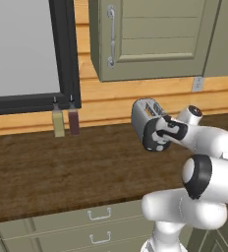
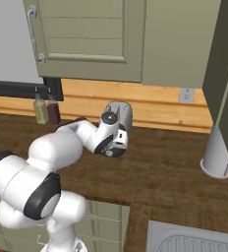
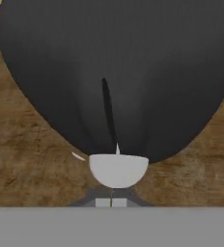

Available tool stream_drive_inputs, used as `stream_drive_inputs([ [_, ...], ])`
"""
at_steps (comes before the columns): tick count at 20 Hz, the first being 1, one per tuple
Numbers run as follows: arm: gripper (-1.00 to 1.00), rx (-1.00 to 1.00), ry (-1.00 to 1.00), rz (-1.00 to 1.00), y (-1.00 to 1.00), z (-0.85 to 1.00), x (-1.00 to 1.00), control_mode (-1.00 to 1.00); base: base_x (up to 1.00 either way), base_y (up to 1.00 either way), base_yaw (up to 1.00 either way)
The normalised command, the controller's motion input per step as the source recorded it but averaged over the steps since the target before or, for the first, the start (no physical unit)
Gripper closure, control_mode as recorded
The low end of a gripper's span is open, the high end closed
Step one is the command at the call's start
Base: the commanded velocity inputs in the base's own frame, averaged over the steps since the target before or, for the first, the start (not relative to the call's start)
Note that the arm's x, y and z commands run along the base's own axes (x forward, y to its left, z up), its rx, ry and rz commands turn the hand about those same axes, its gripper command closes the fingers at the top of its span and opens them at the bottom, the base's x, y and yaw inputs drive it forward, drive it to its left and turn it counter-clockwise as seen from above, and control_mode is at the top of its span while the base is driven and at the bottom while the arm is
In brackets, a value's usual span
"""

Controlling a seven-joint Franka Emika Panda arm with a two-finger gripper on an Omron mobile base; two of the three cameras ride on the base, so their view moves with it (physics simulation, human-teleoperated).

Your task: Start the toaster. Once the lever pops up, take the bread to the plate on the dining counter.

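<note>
Gripper [image 3: 112,201] is fully closed, fingertips pressed together with no gap, nothing held between them. It sits right up against the black end panel of the toaster [image 1: 146,114]; in the hand view that panel looms directly ahead of the tips, with a vertical dark slot [image 3: 107,116] running down its middle. A pale grey rounded part [image 3: 118,170], the lever or the knob, cannot tell which, sits just past the fingertips at the foot of the slot. Whether the tips actually touch it is not clear.

From the left base view the hand [image 1: 167,133] comes at the toaster's near end from the picture's right. From the right base view the same hand [image 2: 113,138] covers the lower part of the toaster's [image 2: 119,114] end panel.

The toaster stands upright on the dark wood counter [image 1: 62,167], near the back wall. Beyond the hand and off to its left, two small bottles stand against the wall, one yellowish [image 1: 58,122] and one dark red [image 1: 73,120], just beside each other. A wall outlet [image 1: 198,84] is above and to the right of the toaster. Bread cannot be made out in the toaster's top.
</note>
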Motion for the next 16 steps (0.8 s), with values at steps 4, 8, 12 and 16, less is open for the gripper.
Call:
stream_drive_inputs([
  [4,1.0,0.0,-0.07,0.0,0.0,0.46,-0.16,-1.0,0.0,0.0,0.0],
  [8,1.0,0.0,0.0,0.0,0.0,0.77,-0.23,-1.0,0.0,0.0,0.0],
  [12,1.0,-0.04,-0.06,0.05,0.08,0.78,-0.43,-1.0,0.0,0.0,0.0],
  [16,1.0,-0.09,-0.16,0.02,0.3,0.74,-0.24,-1.0,0.0,0.0,0.0],
])
